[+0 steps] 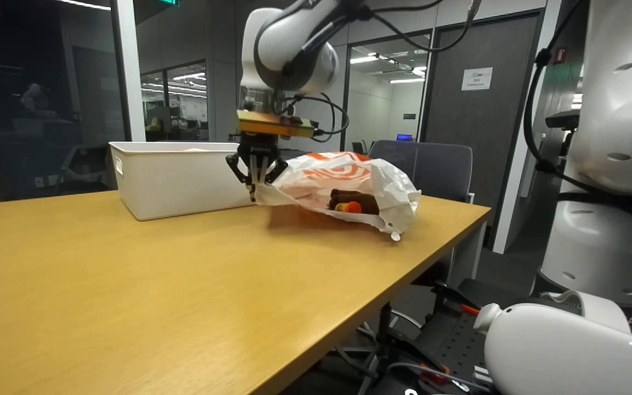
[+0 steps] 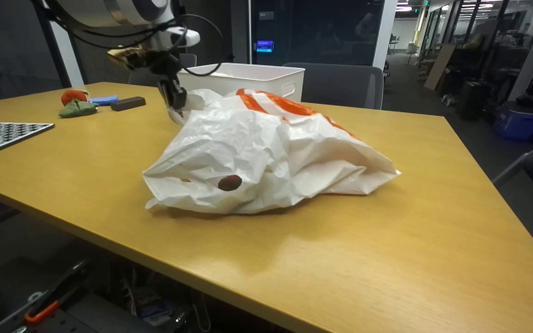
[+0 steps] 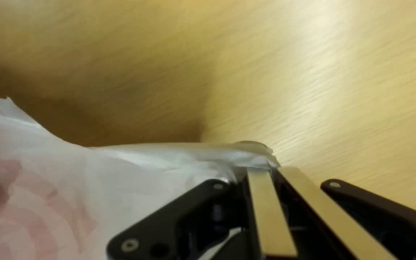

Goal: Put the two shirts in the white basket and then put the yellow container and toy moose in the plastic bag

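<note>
- I had the claw [image 3: 273,168] aimed down, low over the desk [image 1: 184,285], its fingers [image 3: 272,213] pressed together on the rim of the plastic bag [image 2: 262,148]; my wrist view showed the white film running into the tips.
- The bag lay on its side on the desk, long axis running left to right in both exterior views, with the pinched part drawn out toward the claw. Its mouth [image 1: 316,191] opened toward the camera in an exterior view.
- In that mouth lay the yellow container [image 1: 348,207], mostly hidden, its orange cap pointing out and to the right.
- The toy moose [image 1: 364,201] lay just behind it, whether touching I could not tell; only a brown stretch showed, long axis nearly level, dipping slightly to the right.
- Through a hole in the film, in an exterior view, I saw a dark brown patch [image 2: 229,183].
- Near the claw, the white basket [image 1: 184,181] stood upright on the desk, open side up; in both exterior views some pale material [image 2: 222,75] showed inside, too little for me to identify.
- Farther out, an orange-red thing [image 2: 74,96], a green thing [image 2: 78,108], a blue strip [image 2: 104,100] and a dark block [image 2: 128,103] sat grouped on the desk, near a black-and-white patterned board [image 2: 7,136].
</note>
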Motion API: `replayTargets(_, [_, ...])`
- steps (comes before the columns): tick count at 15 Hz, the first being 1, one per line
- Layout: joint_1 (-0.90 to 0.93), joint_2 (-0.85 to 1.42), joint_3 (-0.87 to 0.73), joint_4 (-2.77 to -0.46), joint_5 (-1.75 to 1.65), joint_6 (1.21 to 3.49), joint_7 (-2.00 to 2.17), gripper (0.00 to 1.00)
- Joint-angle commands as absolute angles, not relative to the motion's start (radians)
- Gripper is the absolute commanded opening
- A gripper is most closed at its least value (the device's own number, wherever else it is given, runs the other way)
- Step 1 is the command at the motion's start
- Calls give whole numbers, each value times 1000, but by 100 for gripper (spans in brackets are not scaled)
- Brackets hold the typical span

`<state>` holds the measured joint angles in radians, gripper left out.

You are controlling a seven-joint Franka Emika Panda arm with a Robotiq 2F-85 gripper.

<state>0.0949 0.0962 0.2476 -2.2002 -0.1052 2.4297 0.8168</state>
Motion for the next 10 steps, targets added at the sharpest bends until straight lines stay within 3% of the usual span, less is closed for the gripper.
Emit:
replayTargets(1, [155,-64,282,-2231,154,2305,590,0])
replayTargets(10, [142,-273,271,-2235,1,2262,643,0])
